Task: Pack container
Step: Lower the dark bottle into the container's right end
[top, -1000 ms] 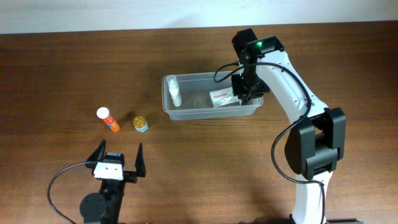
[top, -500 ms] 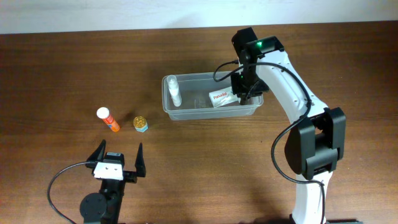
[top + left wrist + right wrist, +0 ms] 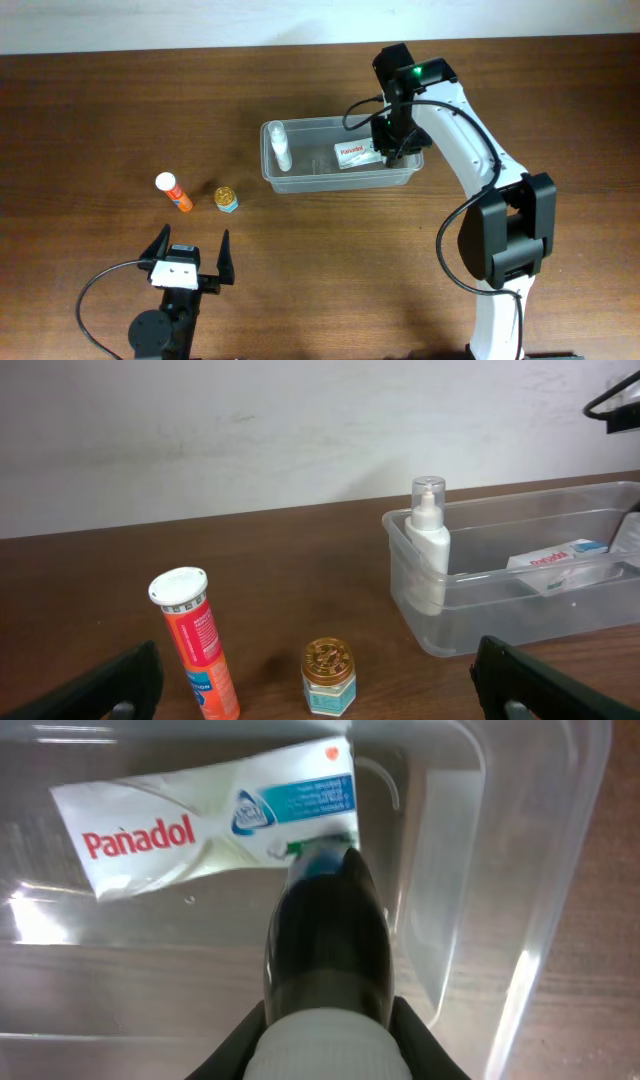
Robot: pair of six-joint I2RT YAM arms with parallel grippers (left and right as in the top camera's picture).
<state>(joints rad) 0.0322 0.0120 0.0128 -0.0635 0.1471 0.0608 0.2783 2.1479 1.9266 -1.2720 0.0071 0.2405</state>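
Note:
The clear container (image 3: 340, 180) stands at the table's middle back. Inside it are a white spray bottle (image 3: 280, 148) at the left end and a white Panadol box (image 3: 352, 154) toward the right. My right gripper (image 3: 393, 150) hangs at the tub's right end, shut on a dark bottle (image 3: 328, 935) with a white cap, its lower end touching the Panadol box (image 3: 200, 830). My left gripper (image 3: 190, 258) rests open near the front edge, nothing between its fingers. An orange tube (image 3: 174, 192) and a small gold-lidded jar (image 3: 226, 199) stand on the table ahead of it.
In the left wrist view the orange tube (image 3: 195, 645) and the jar (image 3: 328, 677) stand close in front, with the container (image 3: 520, 610) and spray bottle (image 3: 428, 540) further back right. A pale wall runs behind the table.
The Panadol box has slid slightly to the left inside the container as the right gripper with the bottle shifted a little. The left arm has not moved.

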